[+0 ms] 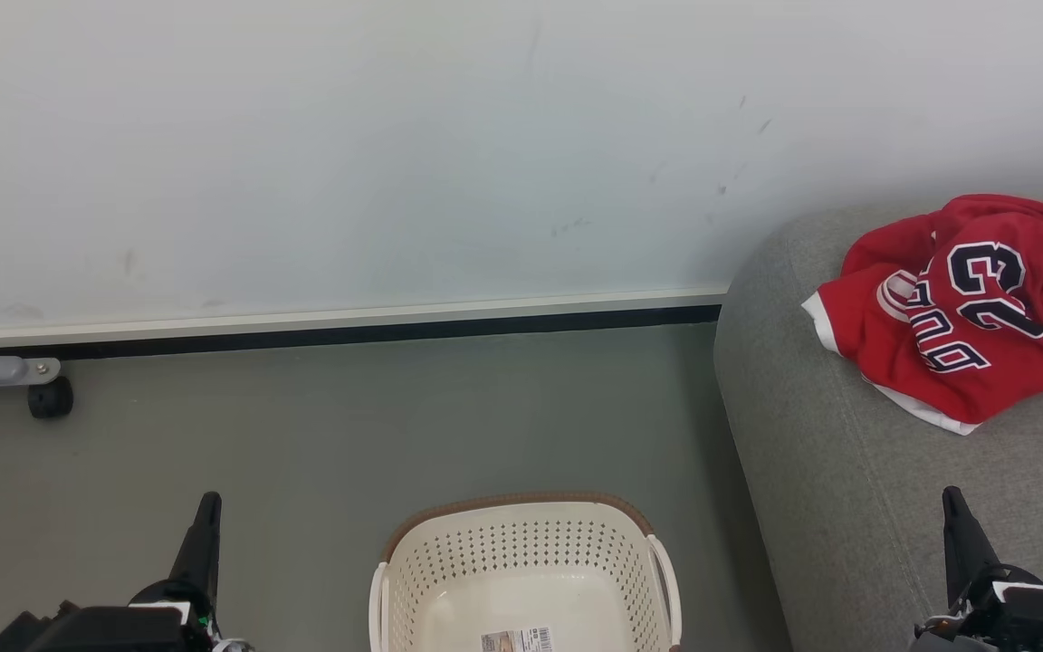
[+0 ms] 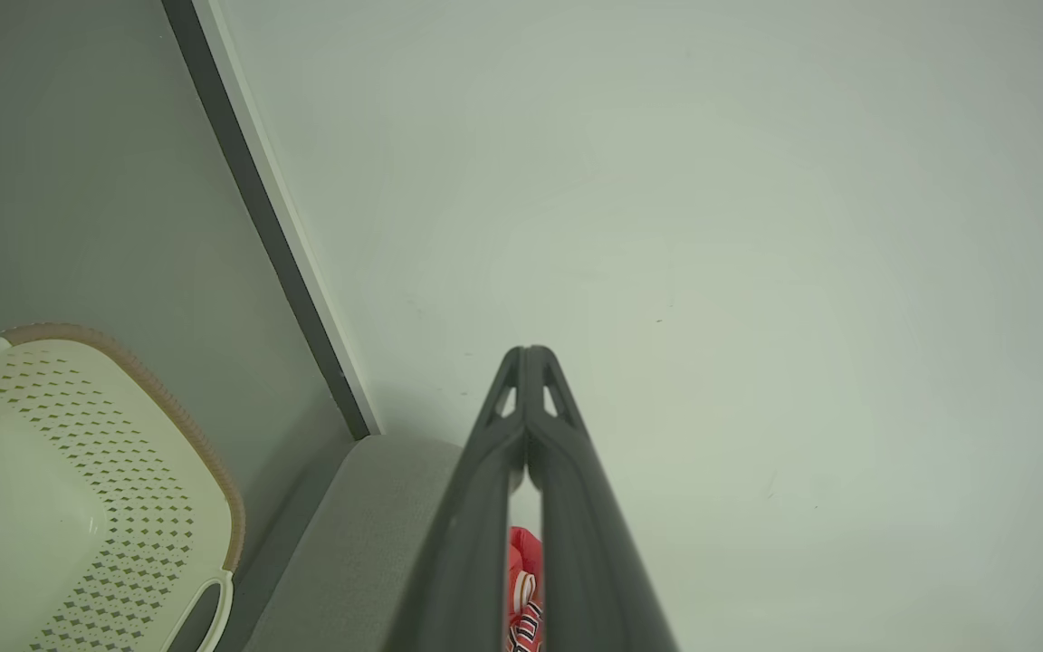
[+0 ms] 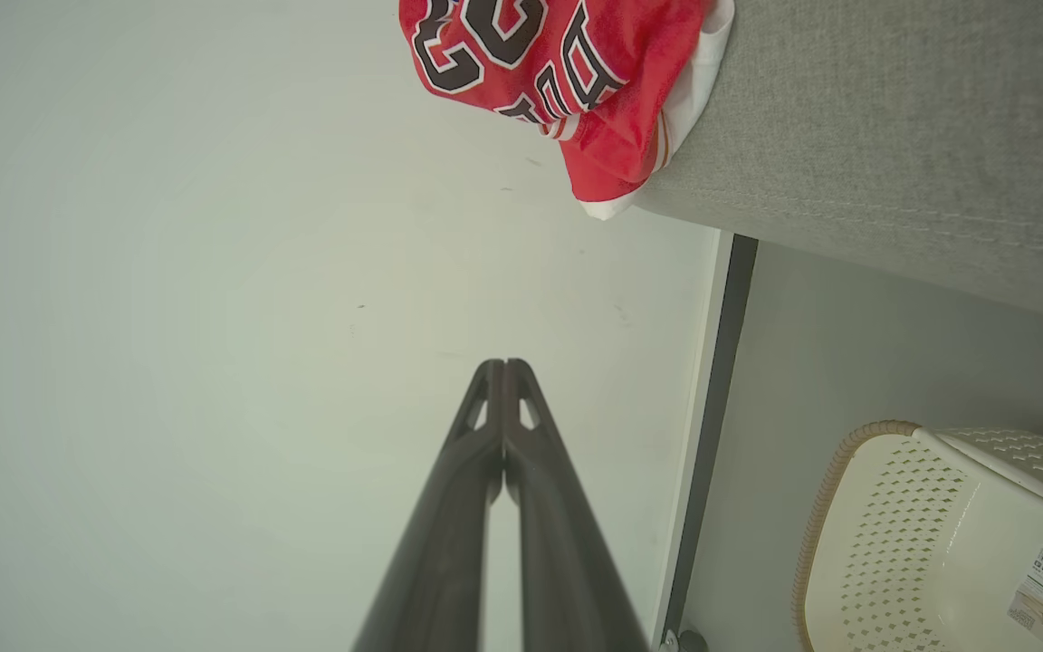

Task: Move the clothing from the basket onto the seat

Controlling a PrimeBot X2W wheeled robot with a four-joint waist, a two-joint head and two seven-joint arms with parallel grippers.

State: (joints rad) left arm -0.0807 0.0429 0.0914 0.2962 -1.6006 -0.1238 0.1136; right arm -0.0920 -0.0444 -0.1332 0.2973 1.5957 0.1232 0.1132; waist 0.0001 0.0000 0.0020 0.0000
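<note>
- Left gripper (image 1: 205, 525) and right gripper (image 1: 957, 512) each have their fingers pressed together and carry nothing.
- The clothing (image 1: 965, 308) lies bunched on the seat (image 1: 829, 489), with its white hem close to the rounded end edge. The basket (image 1: 521, 499) looks emptied, as far as its inside shows.
- Likely risk: the shiny fabric sits near that edge, so a brush from the right arm could slide it off.
- The floor (image 1: 322, 426) between the basket rim and the wall is open. The seat's side crowds the basket's right handle.

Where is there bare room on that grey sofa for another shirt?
Bare sofa lies between the red jersey and the right gripper, and along its rounded left edge. Floor between basket and wall is bare too. Crowded: where the jersey lies.
</note>
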